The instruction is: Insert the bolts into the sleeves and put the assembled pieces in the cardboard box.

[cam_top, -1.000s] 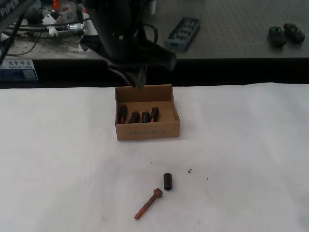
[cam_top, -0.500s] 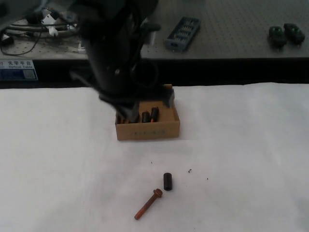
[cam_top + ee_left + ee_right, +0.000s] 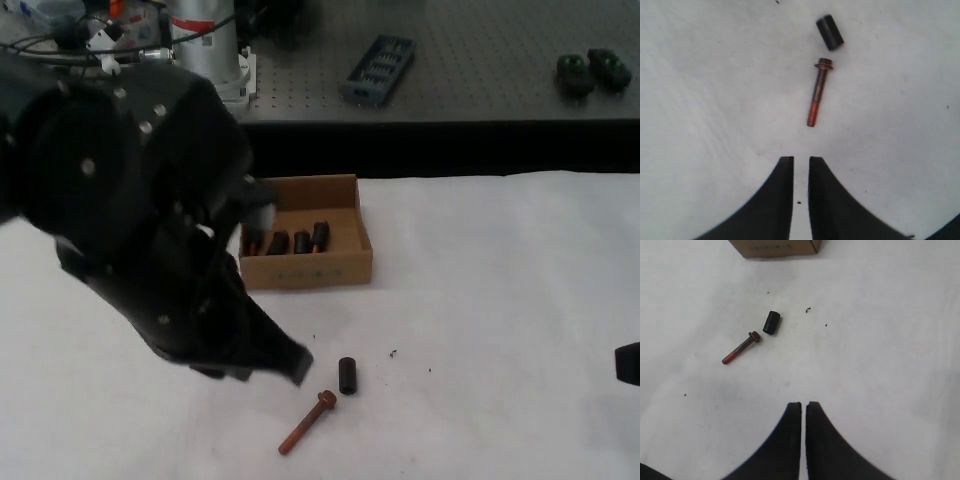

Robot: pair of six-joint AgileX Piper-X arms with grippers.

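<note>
My left hand (image 3: 801, 160) has its two dark fingers drawn almost together, empty, above the white-covered desk (image 3: 500, 300) near the plain end of the copper-coloured flanged bolt (image 3: 819, 92). The bolt lies flat with its head just beside the short black cylindrical sleeve (image 3: 830, 32). My right hand (image 3: 803, 404) is pressed together on nothing, well apart from that pair, and behind them the open brown cardboard box (image 3: 305, 270) holds four black-sleeved assembled pieces (image 3: 287, 240) in a row.
</note>
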